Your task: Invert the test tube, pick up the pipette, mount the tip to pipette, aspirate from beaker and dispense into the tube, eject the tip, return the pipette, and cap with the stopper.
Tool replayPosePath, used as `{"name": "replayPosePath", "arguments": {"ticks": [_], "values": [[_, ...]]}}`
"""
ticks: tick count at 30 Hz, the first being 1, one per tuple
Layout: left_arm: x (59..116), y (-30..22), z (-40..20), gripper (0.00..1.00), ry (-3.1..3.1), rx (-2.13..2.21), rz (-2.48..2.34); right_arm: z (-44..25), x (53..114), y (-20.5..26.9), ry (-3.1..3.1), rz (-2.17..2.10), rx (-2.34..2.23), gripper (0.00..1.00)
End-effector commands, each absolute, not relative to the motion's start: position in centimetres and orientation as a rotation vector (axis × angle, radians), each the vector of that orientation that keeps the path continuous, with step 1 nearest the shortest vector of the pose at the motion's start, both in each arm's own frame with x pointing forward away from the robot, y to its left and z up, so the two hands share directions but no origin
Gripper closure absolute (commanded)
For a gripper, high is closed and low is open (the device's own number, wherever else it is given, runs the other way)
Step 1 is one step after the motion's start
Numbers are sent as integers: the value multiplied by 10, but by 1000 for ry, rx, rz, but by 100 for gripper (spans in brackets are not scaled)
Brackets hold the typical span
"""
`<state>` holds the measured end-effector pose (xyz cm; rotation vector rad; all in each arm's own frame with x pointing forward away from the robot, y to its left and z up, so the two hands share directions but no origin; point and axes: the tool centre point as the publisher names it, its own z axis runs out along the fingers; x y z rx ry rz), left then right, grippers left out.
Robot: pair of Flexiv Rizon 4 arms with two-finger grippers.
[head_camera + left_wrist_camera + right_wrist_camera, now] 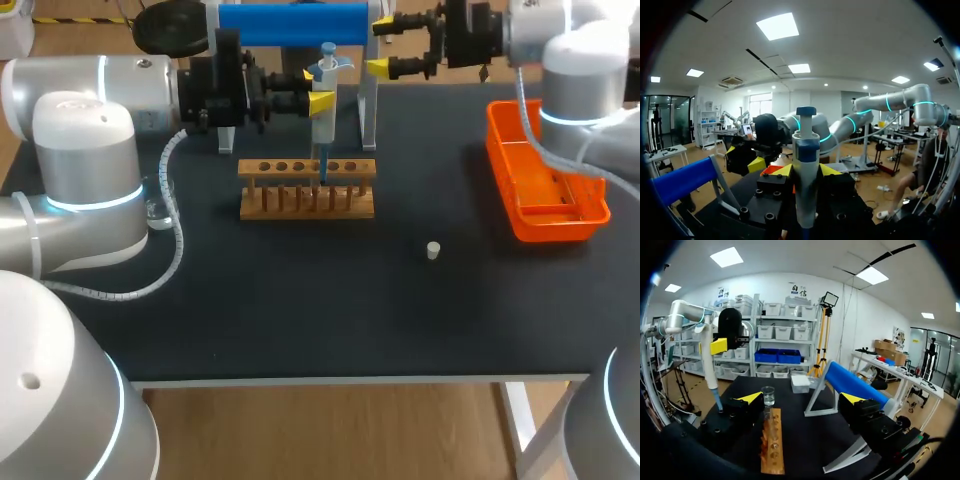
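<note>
Starting from the biggest, the dark table (pixel 300 310) has much bare surface in front of the wooden rack (pixel 307 190). Behind the rack the blue-topped stand (pixel 290 25) sets its legs quite near, so the room there is narrow. The orange tray (pixel 545 180) lies well apart at the right, close to the table edge.

The left gripper (pixel 322 100) is closed on the body of the pipette (pixel 327 70), under its head. It holds the pipette upright in the air in front of the rack, with the thin lower end clear of the holes. The pipette looks light, stiff and smooth, so a grip on the thick body seems correct.

The right gripper (pixel 382 47) is wide open and empty beside the stand's top. The glass beaker (pixel 768 395) is probably fragile. The small stopper (pixel 433 250) lies alone, light and likely to roll; taking it by its sides looks best.
</note>
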<state>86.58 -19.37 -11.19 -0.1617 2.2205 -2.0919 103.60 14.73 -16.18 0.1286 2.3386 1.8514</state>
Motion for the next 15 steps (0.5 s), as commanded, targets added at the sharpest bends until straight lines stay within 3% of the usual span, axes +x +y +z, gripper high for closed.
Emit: {"name": "replayPosePath", "arguments": {"ticks": [1,15], "values": [[865,-194,-112,100,2215,-163,-2092,-164,1048,158,2339,1820,144,0],[865,-194,-112,100,2215,-163,-2092,-169,1072,166,2327,1704,192,0]]}}
